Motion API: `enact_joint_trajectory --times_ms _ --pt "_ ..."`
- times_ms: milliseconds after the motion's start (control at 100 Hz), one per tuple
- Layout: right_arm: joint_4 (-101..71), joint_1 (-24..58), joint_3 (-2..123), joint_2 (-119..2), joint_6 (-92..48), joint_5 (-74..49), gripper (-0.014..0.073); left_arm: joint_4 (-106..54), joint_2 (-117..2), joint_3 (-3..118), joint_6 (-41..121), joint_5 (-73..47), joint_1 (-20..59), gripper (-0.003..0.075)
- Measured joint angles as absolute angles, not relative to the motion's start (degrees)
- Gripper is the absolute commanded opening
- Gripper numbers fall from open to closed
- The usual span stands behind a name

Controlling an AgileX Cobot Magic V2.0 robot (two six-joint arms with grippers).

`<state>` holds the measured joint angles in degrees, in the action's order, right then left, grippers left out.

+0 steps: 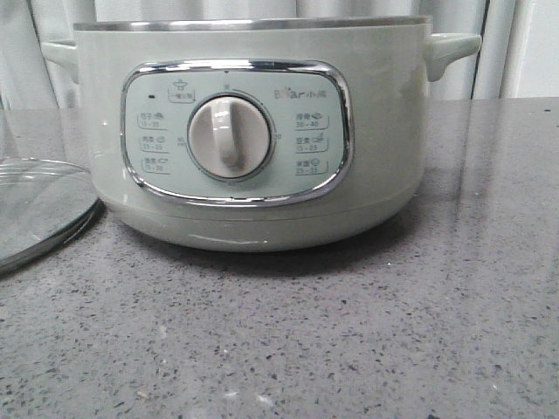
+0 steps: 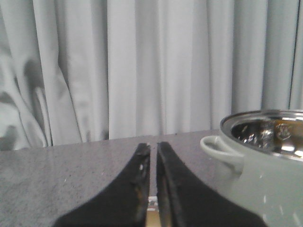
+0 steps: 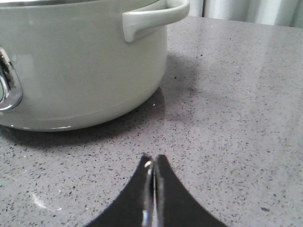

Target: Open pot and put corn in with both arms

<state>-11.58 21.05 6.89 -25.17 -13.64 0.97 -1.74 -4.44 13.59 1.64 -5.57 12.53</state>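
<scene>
The pale green pot stands in the middle of the grey table, its dial and control panel facing me and its steel rim uncovered. It also shows in the left wrist view, where part of its shiny inside is seen, and in the right wrist view. No corn shows in any view. My left gripper is closed on a small tan thing with a silvery top, raised beside the pot's side handle. My right gripper is shut and empty, low over the table in front of the pot's other handle. Neither gripper shows in the front view.
A round clear glass lid with a metal rim lies flat on the table to the left of the pot. White curtains hang behind the table.
</scene>
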Motion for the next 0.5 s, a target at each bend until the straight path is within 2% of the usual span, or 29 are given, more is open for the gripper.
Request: enact_joint_trajectory --times_ms 330,500 --pt "-11.50 21.05 6.87 -25.17 -13.64 0.95 -0.0064 -3.50 0.26 0.91 1.64 -4.71 1.66 -0.0020" --pt "-11.50 21.05 6.87 -25.17 -13.64 0.95 -0.0064 -3.86 0.26 -0.13 1.64 -9.97 0.71 -0.0020"
